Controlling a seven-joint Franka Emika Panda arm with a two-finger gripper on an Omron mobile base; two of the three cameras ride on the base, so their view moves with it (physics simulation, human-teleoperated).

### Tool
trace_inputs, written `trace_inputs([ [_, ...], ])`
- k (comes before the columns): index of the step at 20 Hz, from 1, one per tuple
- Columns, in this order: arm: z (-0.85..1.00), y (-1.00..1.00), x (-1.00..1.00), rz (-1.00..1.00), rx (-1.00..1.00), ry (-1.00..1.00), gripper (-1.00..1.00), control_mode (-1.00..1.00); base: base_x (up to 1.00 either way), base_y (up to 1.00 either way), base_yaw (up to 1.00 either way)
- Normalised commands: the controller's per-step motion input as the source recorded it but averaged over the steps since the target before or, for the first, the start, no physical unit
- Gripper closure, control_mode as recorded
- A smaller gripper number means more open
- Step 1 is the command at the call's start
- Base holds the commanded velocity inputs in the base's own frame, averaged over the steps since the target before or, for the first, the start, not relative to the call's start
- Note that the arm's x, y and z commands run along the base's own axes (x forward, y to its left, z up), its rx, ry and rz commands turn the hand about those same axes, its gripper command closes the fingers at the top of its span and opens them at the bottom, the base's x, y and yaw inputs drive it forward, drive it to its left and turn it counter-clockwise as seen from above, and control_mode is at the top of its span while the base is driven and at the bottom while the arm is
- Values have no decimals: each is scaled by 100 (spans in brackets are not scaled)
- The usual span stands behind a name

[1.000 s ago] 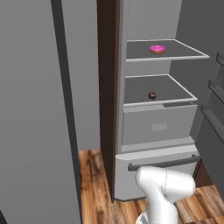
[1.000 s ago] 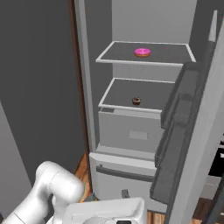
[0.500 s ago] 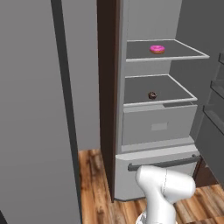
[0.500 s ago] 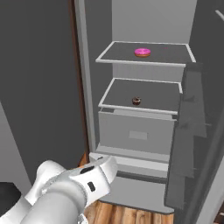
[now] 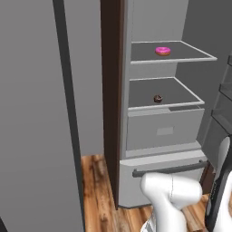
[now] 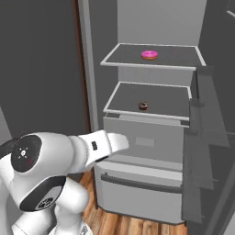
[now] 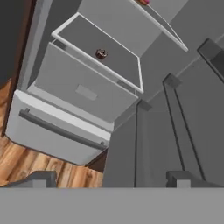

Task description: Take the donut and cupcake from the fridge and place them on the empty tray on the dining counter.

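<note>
We see the light-grey fridge (image 6: 151, 151) open w/ pink-iced ring donut (image 6: 149, 55) on top shelf, small brown cupcake (image 6: 143, 106) below; gripper (image 7: 109, 177) released, fingers spread wide, holding nothing, prob. ready to reach in.

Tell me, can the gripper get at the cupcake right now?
Probably yes: the fridge stands open, the cupcake sits alone on the lower shelf, and the open gripper holds nothing.

Donut (image 7: 144, 1) cut off by the hand view's top edge; cupcake (image 5: 157, 98) too small for detail; fridge (image 6: 151, 133) top cropped.
</note>
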Motion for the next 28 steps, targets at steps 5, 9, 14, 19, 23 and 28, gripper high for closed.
trace_inputs([
  [5, 0, 29, 17, -19, 14, -2, -100, -100, 0, 0, 0],
  [9, 0, 50, 30, -16, 31, -23, -100, -100, 0, 0, 0],
  [14, -2, 28, 6, -8, 47, -28, -100, -100, 0, 0, 0],
  [19, 0, 70, 0, -9, 33, -27, -100, -100, 0, 0, 0],
  [23, 0, 99, 0, -6, 3, -4, -100, -100, 0, 0, 0],
  [28, -5, 17, 0, 11, 0, -3, -100, -100, 0, 0, 0],
])
